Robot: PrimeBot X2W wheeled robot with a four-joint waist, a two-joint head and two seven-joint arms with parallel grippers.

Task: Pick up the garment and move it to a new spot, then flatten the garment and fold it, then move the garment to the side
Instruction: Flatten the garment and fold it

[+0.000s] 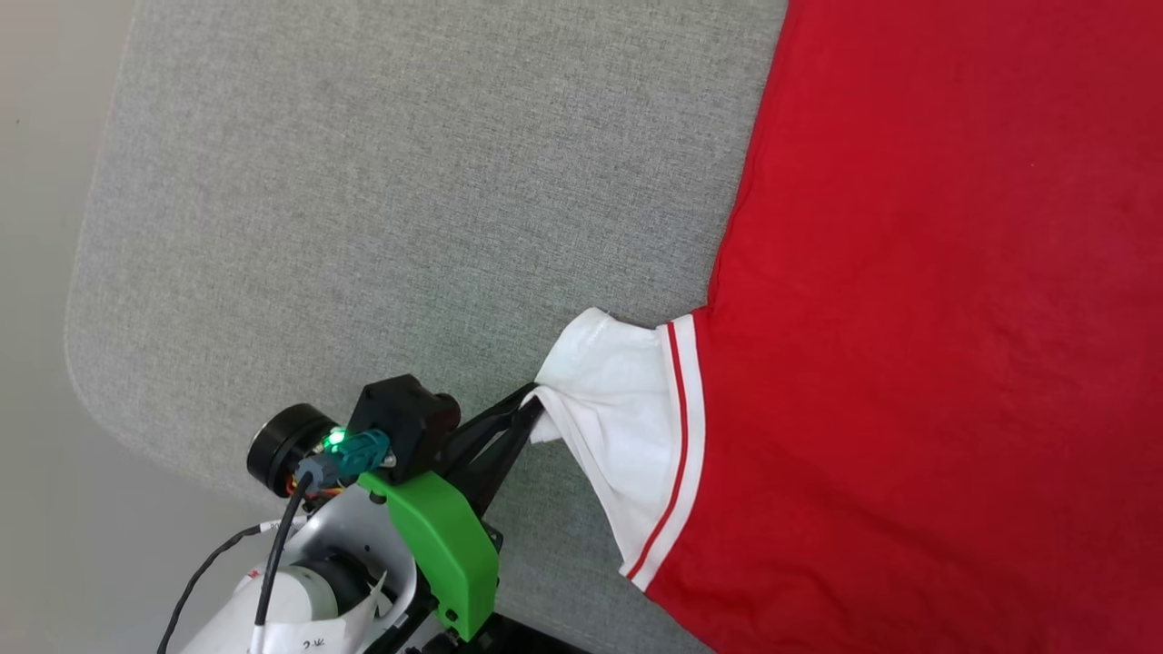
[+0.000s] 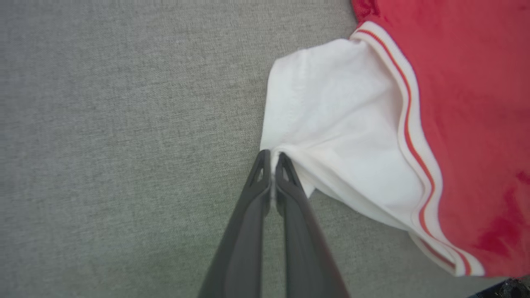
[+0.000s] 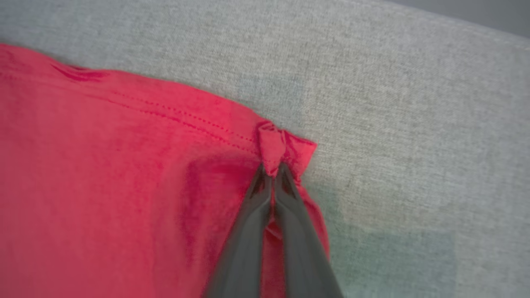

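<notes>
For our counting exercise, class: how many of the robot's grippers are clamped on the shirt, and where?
2. On the garment, the left gripper pinches the edge of the white sleeve; the right gripper pinches a bunched corner of the red hem.

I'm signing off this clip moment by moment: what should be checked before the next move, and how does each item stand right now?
1. Left gripper shut on the edge of the white sleeve: ok.
2. Right gripper shut on the red hem corner: ok, with the fabric bunched at the tips.
3. Garment flat on the grey surface: not ok at the sleeve, which puckers toward the gripper. The red body looks mostly smooth.
4. Each grip catches one layer or both: cannot tell.
5. Which face of the garment is up: cannot tell.
</notes>
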